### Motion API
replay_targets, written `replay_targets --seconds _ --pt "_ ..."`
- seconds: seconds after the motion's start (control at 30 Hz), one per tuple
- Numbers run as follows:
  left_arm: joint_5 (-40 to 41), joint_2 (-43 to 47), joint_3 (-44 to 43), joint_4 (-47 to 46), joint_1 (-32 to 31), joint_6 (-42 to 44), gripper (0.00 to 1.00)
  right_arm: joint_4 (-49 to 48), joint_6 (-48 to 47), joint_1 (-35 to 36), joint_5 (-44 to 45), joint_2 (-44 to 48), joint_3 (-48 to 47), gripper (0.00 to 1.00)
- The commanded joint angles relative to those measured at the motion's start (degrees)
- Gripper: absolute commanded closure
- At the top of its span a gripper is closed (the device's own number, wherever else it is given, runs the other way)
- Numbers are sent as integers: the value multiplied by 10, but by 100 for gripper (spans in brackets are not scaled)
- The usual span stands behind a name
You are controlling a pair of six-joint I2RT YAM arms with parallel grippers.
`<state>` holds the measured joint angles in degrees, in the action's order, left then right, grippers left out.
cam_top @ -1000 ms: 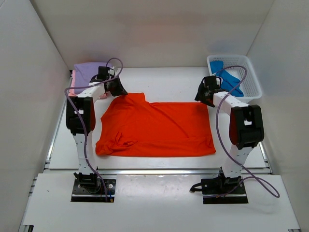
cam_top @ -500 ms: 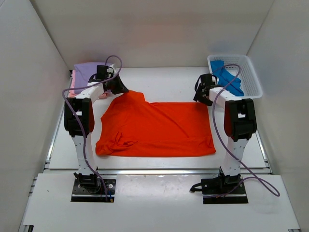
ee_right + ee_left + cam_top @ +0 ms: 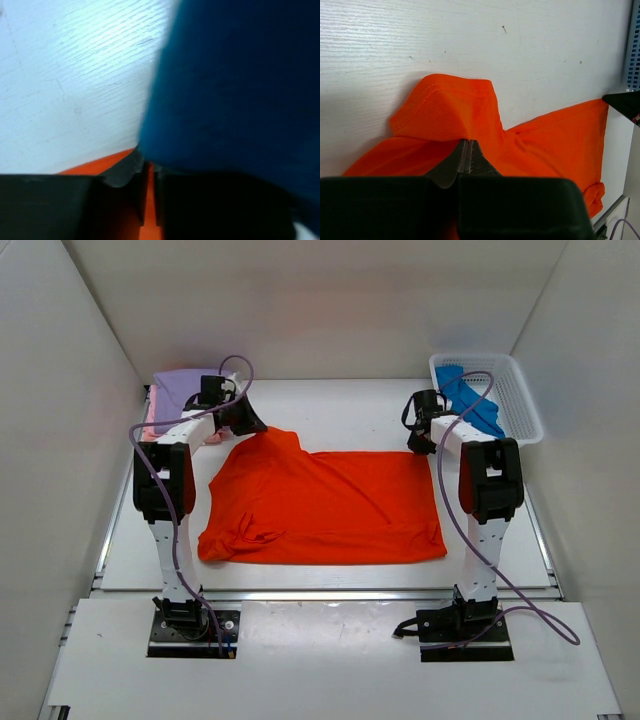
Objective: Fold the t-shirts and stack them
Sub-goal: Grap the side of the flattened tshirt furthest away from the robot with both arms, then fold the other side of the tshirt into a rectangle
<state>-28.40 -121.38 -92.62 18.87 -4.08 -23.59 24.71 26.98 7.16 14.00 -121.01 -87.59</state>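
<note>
Both arms stretch toward the counter's far edge, the left gripper [image 3: 250, 427] and right gripper [image 3: 420, 440] angled down, fingers pinched together.

Matt cloth on painted, grainy wood.
The orange-red t-shirt [image 3: 320, 505] is soft matt cloth with stitched hems; the counter [image 3: 470, 35] is white-painted wood, its grain showing; the basket [image 3: 522, 400] is white plastic mesh.

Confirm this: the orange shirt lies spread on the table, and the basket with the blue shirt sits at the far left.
Not quite. The basket with the blue shirt sits at the far right, as the top view shows. The orange shirt does lie spread on the table.
</note>
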Motion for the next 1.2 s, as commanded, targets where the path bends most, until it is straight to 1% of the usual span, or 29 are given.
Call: replay_targets --seconds 0.0,0.03,0.17,0.33,0.47,0.57,0.63,0.73,0.77,0.83,0.87,0.93,0.97,1.03,1.1,1.17 --pt "-12 37 -8 -6 3 2 100 23 13 -6 -4 -16 -9 99" --pt "-11 34 -8 -3 6 3 100 22 8 -7 -9 -16 -12 100" --pt "-11 31 -18 2 3 4 100 24 6 -7 -13 -12 -21 100" --pt "-15 28 -53 20 5 9 100 4 -12 -5 -21 18 -27 100" --pt "-26 47 -77 51 4 16 100 0 -27 2 -28 55 -13 99" --pt "-21 78 -67 78 1 33 100 -6 -33 11 -32 97 14 100" --pt "-17 114 -28 90 -1 39 100 -19 -39 17 -34 142 43 100" --pt "-17 211 106 74 5 50 100 -39 -46 22 -43 200 117 100" --pt "-17 226 128 64 7 49 100 -41 -47 28 -49 221 133 100" --pt "-7 292 204 63 6 54 100 -42 -51 28 -56 262 175 100" --pt "-3 308 221 67 5 57 100 -41 -50 31 -59 285 188 100" --pt "9 372 278 72 1 63 100 -39 -55 37 -58 322 240 100" --pt "8 404 305 73 -2 65 100 -41 -51 37 -62 346 247 100" --pt "23 444 339 80 -10 70 100 -37 -46 32 -73 380 296 100" --pt "28 494 377 86 -14 68 100 -36 -42 29 -79 421 324 100" --pt "34 525 421 86 -14 69 100 -32 -42 23 -85 448 359 100"
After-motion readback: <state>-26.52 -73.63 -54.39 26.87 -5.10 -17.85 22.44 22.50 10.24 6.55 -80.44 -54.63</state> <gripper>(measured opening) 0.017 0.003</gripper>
